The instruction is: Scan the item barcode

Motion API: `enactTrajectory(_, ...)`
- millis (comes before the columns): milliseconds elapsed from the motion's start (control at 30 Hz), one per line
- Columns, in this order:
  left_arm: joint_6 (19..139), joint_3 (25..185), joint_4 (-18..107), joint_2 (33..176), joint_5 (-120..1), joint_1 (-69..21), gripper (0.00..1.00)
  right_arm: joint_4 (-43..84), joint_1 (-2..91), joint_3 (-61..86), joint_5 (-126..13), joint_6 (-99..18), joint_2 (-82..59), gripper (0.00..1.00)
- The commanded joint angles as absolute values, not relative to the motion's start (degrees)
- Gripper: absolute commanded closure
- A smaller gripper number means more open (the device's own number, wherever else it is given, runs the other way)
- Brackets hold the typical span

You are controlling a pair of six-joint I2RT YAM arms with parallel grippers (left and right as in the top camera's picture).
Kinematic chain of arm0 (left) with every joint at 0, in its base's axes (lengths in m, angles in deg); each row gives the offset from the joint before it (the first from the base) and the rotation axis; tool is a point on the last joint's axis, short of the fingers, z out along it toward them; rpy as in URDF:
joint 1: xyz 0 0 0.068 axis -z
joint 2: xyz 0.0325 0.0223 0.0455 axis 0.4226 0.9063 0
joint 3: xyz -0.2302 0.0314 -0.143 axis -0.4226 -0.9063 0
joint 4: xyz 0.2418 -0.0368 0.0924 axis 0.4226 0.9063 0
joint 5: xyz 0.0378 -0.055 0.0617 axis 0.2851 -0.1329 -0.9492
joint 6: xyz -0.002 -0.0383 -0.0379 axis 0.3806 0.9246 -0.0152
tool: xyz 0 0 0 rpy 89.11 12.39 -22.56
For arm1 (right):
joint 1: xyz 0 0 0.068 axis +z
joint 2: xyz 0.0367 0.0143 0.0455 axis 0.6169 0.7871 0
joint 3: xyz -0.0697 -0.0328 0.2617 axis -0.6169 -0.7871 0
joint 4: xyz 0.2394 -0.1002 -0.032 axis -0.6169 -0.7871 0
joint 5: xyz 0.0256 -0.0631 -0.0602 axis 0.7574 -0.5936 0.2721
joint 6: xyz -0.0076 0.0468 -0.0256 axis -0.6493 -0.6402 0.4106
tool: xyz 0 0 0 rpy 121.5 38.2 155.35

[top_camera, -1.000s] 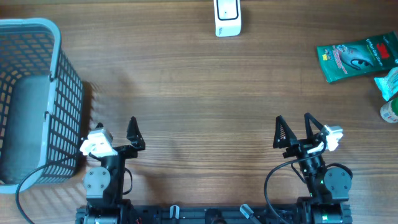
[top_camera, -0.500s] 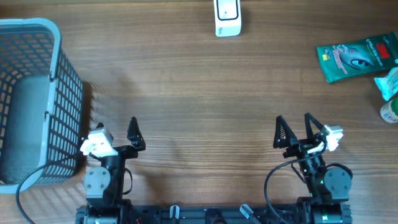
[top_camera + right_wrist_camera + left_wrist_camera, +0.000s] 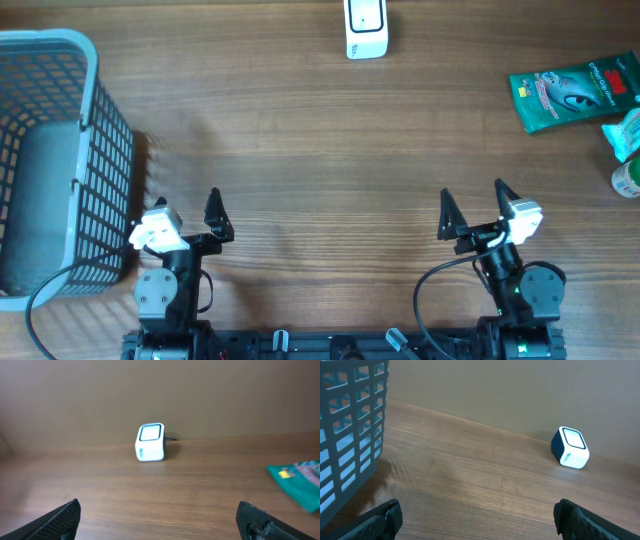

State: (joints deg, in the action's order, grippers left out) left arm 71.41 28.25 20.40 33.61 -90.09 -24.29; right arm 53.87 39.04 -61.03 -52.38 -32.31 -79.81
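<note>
Green packet (image 3: 573, 92) lies far right, maybe touching a pouch (image 3: 625, 135); left hand (image 3: 184, 208) and right hand (image 3: 472, 196) gape.

Top centre of overhead frame: small white box-shaped barcode scanner (image 3: 366, 28) w/ dark-rimmed window, standing on the wood, partly cut by the top edge. Upper right: flat green plastic packet (image 3: 573, 90) w/ red & white print, lying flat, slightly tilted, well apart from scanner.
</note>
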Motion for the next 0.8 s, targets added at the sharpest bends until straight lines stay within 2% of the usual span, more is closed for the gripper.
enactTrajectory(0,71.5,27.8,20.2,33.0,-89.2,-24.6,0.0,54.0,39.2,-61.1,-53.1,-24.9,-77.9,0.0)
enactTrajectory(767,71.5,27.8,20.2,33.2,-89.2,-24.6,0.0,54.0,39.2,-61.1,-53.1,-24.9,-75.8,0.0)
